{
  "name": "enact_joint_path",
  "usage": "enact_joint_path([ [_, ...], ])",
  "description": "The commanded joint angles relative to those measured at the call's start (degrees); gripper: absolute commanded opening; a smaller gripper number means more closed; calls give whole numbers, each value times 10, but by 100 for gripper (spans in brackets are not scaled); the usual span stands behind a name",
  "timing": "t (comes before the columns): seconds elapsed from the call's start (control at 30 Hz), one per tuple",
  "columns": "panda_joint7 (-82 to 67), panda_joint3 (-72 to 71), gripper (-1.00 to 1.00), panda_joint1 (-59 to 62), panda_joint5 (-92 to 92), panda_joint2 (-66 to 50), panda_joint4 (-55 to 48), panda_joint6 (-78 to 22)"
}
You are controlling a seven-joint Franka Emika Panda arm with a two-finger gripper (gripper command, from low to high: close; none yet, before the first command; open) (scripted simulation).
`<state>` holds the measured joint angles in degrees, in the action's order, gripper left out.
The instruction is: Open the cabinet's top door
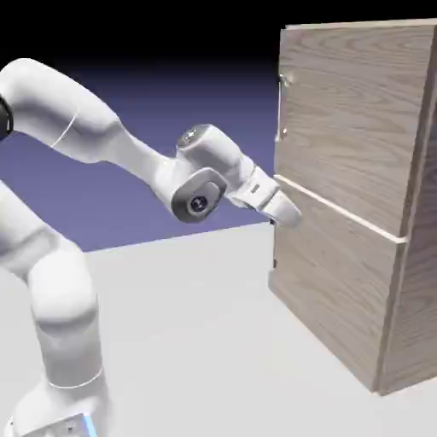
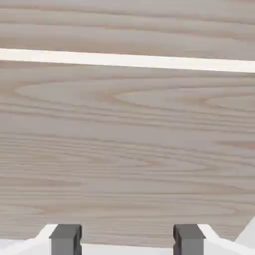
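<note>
A white robot arm (image 1: pixel 102 141) reaches across a pale table (image 1: pixel 196 341) toward the cabinet (image 1: pixel 358 282), a tall box of light oak-grain wood at the exterior view's right. Its gripper (image 1: pixel 288 213) sits close against the cabinet's front, about level with the pale seam (image 1: pixel 341 213) that divides the 2 stacked panels and just below it; whether the fingertips touch the wood cannot be told from this angle.

The top door (image 1: pixel 350 119) is the larger panel above that seam, and it lies flush with the cabinet's front, shut. Its small silver handle (image 1: pixel 282 107) runs vertically near the door's edge at the exterior view's left, well above the gripper and apart from it.

In the hand view, wood grain fills nearly the whole picture, with the pale seam (image 2: pixel 127 61) crossing as a bright band near the top. The 2 grey fingertips (image 2: pixel 65 239) stand well apart at the bottom edge, with only the panel's wood and a strip of the pale table below it seen in the gap between them, so the gripper (image 2: pixel 127 240) is spread wide and has hold of nothing. The handle does not appear in this view.

The arm's base rises from the exterior view's lower left, the elbow folded high and the hand angled slightly downward toward the cabinet's front
</note>
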<state>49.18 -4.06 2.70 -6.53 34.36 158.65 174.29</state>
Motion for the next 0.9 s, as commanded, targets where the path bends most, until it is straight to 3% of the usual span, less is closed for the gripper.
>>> enact_joint_path([
  [0.0, 25, -15, 0, 13, -24, 6, -9, 1],
  [0.87, 673, -407, 0, 339, -654, 170, -235, 28],
])
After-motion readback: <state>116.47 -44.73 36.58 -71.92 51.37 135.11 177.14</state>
